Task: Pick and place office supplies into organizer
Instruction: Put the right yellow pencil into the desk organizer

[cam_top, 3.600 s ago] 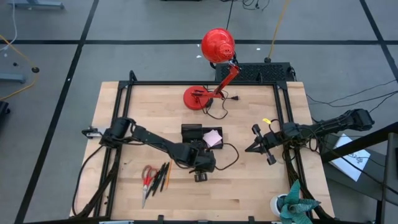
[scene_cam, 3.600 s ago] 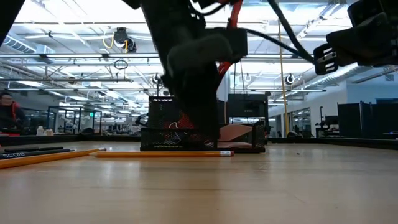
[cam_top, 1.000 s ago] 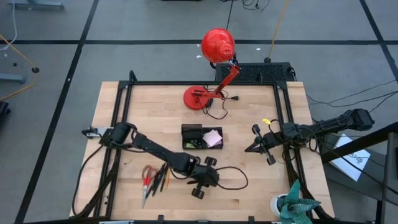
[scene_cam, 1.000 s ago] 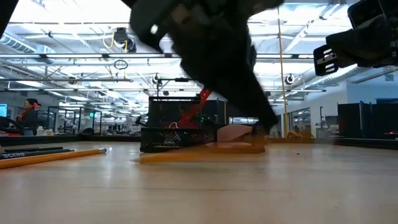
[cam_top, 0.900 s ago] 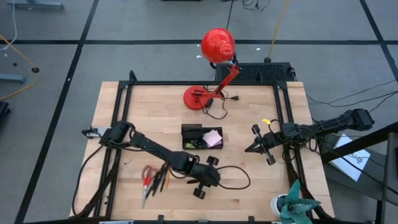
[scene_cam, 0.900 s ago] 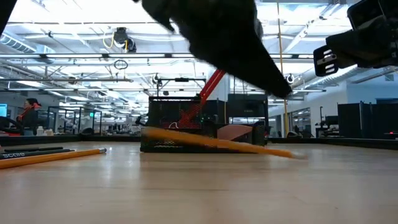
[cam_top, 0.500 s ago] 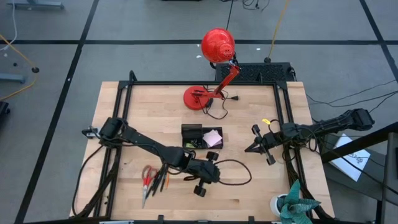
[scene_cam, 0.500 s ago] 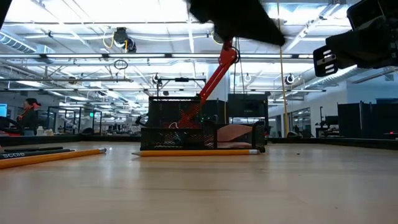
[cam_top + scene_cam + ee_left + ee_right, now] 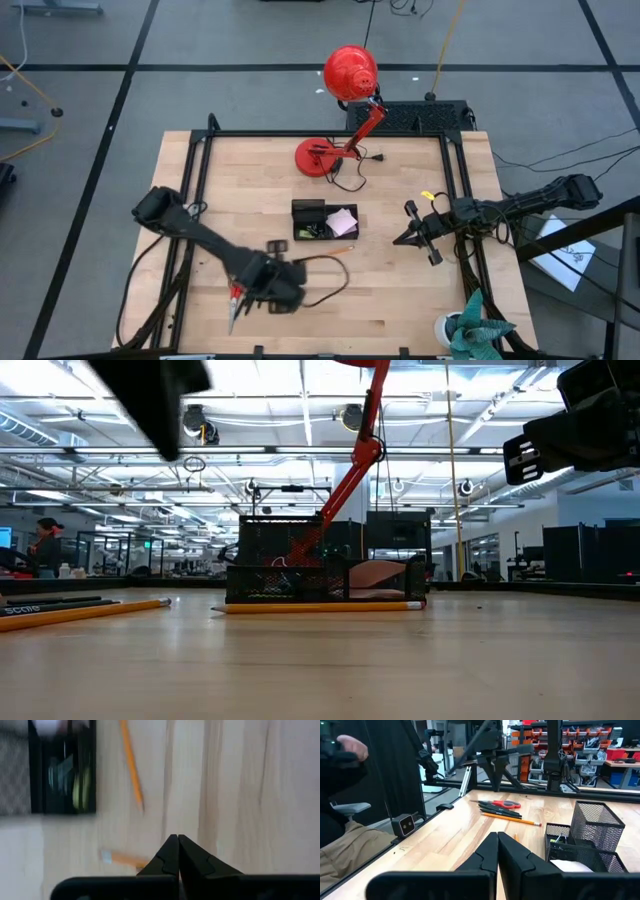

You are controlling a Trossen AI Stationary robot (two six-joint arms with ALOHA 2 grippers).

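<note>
The black mesh organizer (image 9: 322, 220) stands mid-table and holds a pink sticky-note pad (image 9: 343, 221). An orange pencil (image 9: 328, 248) lies flat on the table along its near side; the low view also shows this pencil (image 9: 320, 606). The red-handled scissors (image 9: 236, 297), black pens and another pencil (image 9: 85, 612) lie at the near left. My left gripper (image 9: 278, 295) hovers shut just right of that group, pointing steeply down, with nothing between its fingers (image 9: 177, 842). My right gripper (image 9: 412, 232) waits shut at the right, held level (image 9: 497, 837).
A red desk lamp (image 9: 348, 72) rises from its round base (image 9: 318, 158) at the far side. A cable (image 9: 330, 268) loops beside my left gripper. A tiny yellow piece (image 9: 428, 195) lies near the right rail. A green plant (image 9: 470, 325) stands at the near right corner.
My left gripper has risen and swung from near the organizer's front toward the table's left, over to the scissors and pens, rolling its wrist. The orange pencil tipped up at one end, then settled flat on the table along the organizer's near side.
</note>
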